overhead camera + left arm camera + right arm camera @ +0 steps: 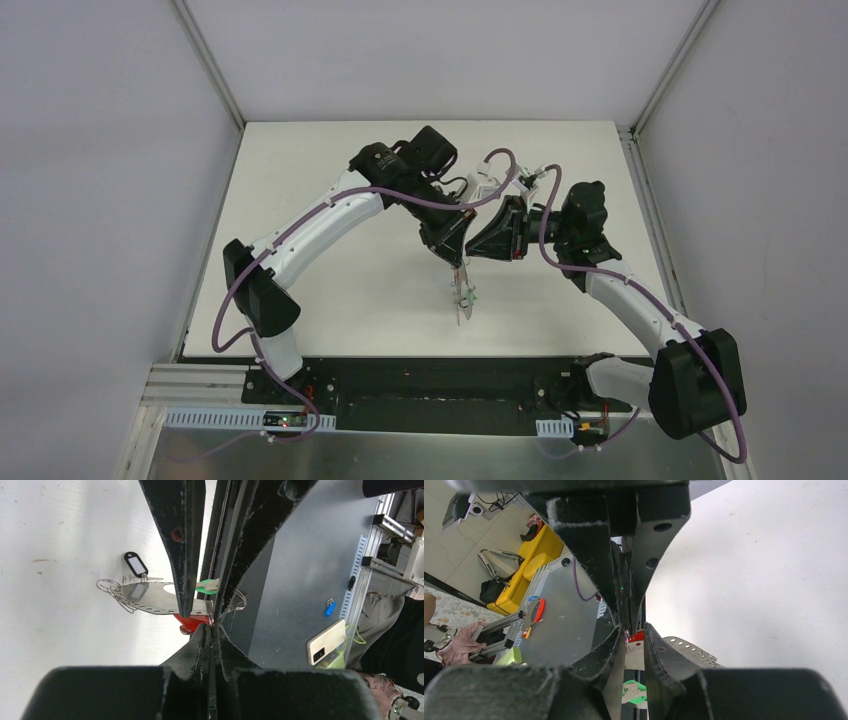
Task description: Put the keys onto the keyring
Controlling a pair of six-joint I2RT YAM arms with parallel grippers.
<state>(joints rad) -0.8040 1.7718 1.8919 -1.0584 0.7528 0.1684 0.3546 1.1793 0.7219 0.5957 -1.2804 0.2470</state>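
The keyring (150, 597) (463, 310) is a flat grey metal piece with holes along its rim and small wire loops (112, 587). It hangs in the air below both grippers and also shows in the right wrist view (689, 649). A black tag (135, 564), a green key (206, 586) (634, 691) and a red key (191, 622) (637, 636) sit at it. My left gripper (212, 626) (455, 258) is shut on a thin wire loop at the keyring's rim. My right gripper (635, 630) (478, 250) faces it tip to tip, jaws a little apart, nothing seen between them.
The white table (330, 280) lies under the grippers, with grey walls on three sides. The black base strip (430, 390) runs along the near edge. Both arms meet over the table's middle.
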